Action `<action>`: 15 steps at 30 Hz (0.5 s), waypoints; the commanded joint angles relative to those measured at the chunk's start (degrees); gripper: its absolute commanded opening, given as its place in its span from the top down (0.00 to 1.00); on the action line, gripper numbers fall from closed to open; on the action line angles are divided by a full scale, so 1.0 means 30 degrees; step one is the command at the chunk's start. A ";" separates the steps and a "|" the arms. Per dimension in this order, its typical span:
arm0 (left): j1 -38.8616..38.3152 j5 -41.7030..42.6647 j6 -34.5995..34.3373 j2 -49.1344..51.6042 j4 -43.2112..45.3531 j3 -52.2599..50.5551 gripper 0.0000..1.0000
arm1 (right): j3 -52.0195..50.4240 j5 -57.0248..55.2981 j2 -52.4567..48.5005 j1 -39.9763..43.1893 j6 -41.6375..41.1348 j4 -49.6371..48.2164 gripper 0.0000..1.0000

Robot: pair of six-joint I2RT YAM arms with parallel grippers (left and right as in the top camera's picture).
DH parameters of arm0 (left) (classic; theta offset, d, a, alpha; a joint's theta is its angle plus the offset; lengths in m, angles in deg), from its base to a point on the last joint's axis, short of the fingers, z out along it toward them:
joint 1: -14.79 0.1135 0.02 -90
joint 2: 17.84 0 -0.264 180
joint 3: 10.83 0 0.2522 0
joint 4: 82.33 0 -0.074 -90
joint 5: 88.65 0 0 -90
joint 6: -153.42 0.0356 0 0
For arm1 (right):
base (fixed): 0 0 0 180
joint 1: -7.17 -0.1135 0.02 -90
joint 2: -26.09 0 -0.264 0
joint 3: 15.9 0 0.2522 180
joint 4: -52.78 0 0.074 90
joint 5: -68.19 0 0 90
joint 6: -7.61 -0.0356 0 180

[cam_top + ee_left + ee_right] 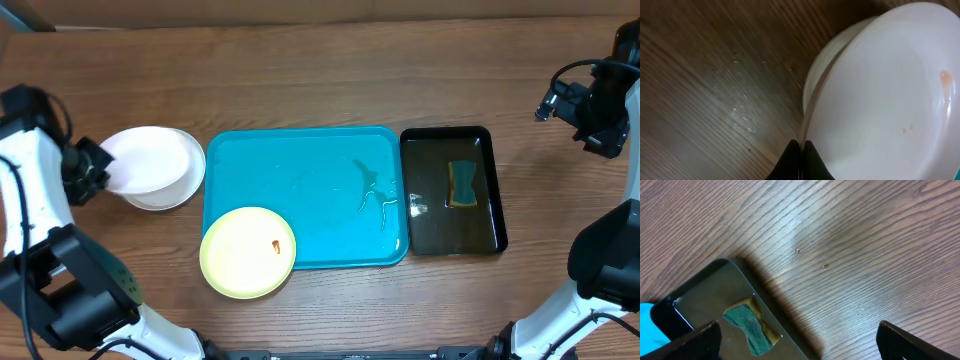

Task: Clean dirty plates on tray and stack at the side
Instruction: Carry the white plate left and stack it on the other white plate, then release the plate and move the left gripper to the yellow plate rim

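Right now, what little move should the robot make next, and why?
Probably lower the white plate flat onto the other white plate and let go. The left gripper pinches its rim, holding it tilted above that plate, beside the blue tray. Faint orange marks show on it, though, so it may need wiping first.

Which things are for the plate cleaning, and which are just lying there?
For the job: top white plate, white plate under it, yellow-green plate, blue tray, sponge.
Just lying about: black tray, only holding the sponge; two tiny specks.
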 commanded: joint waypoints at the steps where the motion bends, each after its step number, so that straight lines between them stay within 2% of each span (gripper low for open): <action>1: 0.0401 -0.0087 -0.0408 -0.0597 0.0918 -0.1042 0.96 | 0.0262 -0.0036 0.0270 0.0087 -0.0066 -0.0051 0.00; 7: 0.0131 -0.0080 -0.0379 -0.0597 0.2025 -0.2120 0.95 | 0.0262 -0.0036 0.0270 0.0087 -0.0066 -0.0058 0.00; 8: 0.0102 -0.0080 -0.0379 -0.0597 0.2047 -0.2157 0.89 | 0.0262 -0.0036 0.0270 0.0087 -0.0066 -0.0058 0.00; 9: 0.0066 0.0087 -0.0372 -0.0597 0.2033 -0.2157 0.78 | 0.0262 -0.0036 0.0270 0.0087 -0.0066 -0.0058 0.00; 10: 0.0066 0.0634 -0.0248 -0.0597 0.2025 -0.2149 0.64 | 0.0262 -0.0036 0.0270 0.0087 -0.0066 -0.0051 0.00; 11: 0.0073 0.1581 0.0277 -0.0597 0.2004 -0.2135 0.44 | 0.0262 -0.0036 0.0270 0.0087 -0.0066 -0.0058 0.00; 12: 0.0073 0.3082 0.1188 -0.0597 0.1974 -0.2113 0.33 | 0.0262 -0.0036 0.0270 0.0087 -0.0066 -0.0051 0.00; 13: 0.0066 0.4656 0.2062 -0.0597 0.1931 -0.2113 0.27 | 0.0262 -0.0036 0.0270 0.0087 -0.0066 -0.0051 0.00; 15: -0.0036 0.7206 0.3198 -0.0619 0.1443 -0.2113 0.25 | 0.0262 -0.0036 0.0270 0.0087 -0.0066 -0.0058 0.00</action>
